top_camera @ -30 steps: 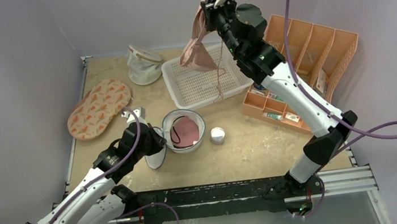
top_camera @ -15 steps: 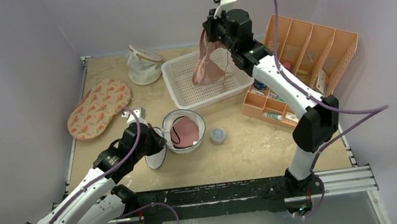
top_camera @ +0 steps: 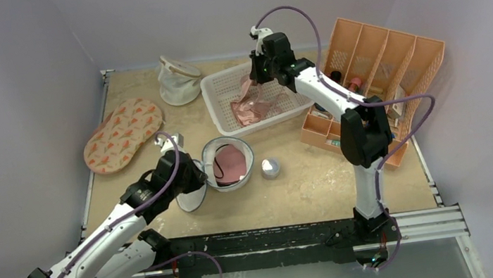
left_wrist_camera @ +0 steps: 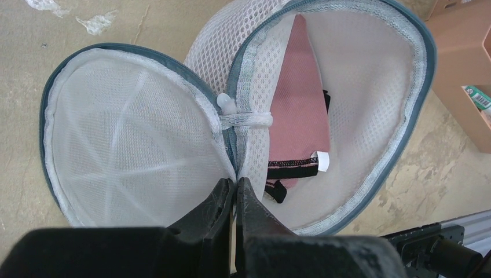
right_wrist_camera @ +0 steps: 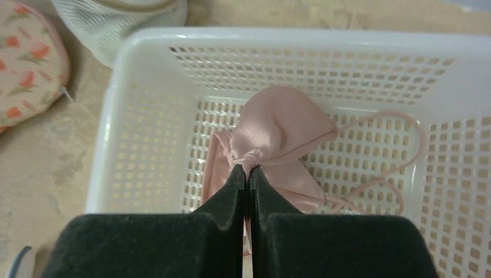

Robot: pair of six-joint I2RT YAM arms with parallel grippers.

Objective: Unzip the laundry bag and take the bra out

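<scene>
A tan, mottled table (top_camera: 319, 172) sits between plain lilac walls (top_camera: 8, 69). At the back of the table, a white basket (right_wrist_camera: 110, 121) holds the pale pink bra (right_wrist_camera: 278, 130), pinched tight in the right gripper (right_wrist_camera: 247, 174). Nearer, the left gripper (left_wrist_camera: 235, 188) clamps the laundry bag (left_wrist_camera: 382, 87) at its hinge. The lid (left_wrist_camera: 127, 133) lies open on the table, and a darker pink garment (left_wrist_camera: 298, 116) lies inside the bag.

White perforated basket (top_camera: 214, 107) near the far edge of the sandy counter (top_camera: 306, 188), tan-rimmed mesh pouch (top_camera: 177, 80) towards the far-left corner, orange-patterned oval pad (top_camera: 123, 135) along the left edge, small silver jar (top_camera: 271, 168) mid-counter, orange divided organizer (top_camera: 390, 57) at the right edge
</scene>
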